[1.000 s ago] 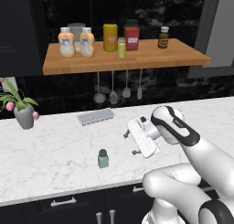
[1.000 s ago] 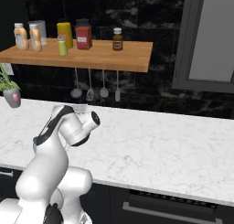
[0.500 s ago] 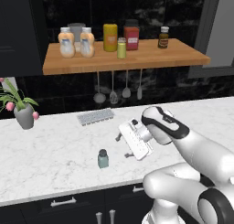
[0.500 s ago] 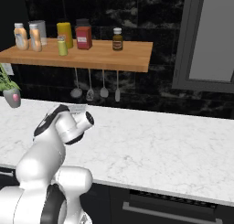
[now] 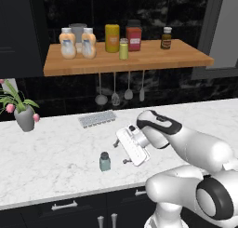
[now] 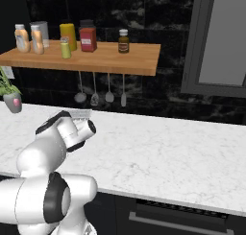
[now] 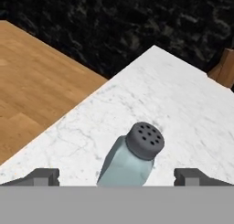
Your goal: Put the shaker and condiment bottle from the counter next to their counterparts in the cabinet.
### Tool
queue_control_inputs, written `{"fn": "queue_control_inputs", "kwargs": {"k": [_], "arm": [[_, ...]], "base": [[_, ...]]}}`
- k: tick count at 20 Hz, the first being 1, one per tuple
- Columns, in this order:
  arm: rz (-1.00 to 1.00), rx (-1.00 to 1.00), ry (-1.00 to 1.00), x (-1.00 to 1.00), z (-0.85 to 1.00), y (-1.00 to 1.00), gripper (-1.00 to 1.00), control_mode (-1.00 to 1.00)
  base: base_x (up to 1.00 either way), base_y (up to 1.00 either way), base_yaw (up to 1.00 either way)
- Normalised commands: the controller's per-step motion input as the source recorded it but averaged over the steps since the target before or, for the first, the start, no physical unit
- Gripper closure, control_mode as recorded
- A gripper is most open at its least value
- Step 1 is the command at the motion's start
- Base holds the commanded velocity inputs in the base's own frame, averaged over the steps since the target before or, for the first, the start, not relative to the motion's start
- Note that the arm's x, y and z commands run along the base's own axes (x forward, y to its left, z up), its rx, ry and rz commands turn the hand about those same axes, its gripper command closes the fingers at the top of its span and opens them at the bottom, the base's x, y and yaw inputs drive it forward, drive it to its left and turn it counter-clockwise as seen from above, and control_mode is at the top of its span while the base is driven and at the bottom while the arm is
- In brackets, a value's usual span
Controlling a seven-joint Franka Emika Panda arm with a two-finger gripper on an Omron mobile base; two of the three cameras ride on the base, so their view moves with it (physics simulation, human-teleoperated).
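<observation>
The shaker (image 5: pixel 105 161) stands upright on the white marble bench (image 5: pixel 56 157), near its front edge. The end effector (image 5: pixel 119 152) hangs just beside it — jaws spread wide, holding nothing. In the hand view the shaker (image 7: pixel 131 158) sits between the two fingertips (image 7: pixel 43 176), untouched by either, dark perforated cap showing.

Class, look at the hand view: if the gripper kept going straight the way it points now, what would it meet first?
Most likely the shaker, which stands upright on the counter, centred between the open jaws of the gripper. Its remaining distance is unclear.
</observation>
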Motion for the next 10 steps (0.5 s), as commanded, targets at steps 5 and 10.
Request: {"fn": "queue_control_inputs", "kwargs": {"k": [5, 10], "arm": [[0.0, 0.0, -0.02, 0.0, -0.36, 0.03, -1.0, -1.0], [-0.01, 0.01, 0.0, 0.0, -0.3, 0.18, -1.0, -1.0]], "base": [[0.0, 0.0, 0.0], [0.0, 0.0, 0.0]]}}
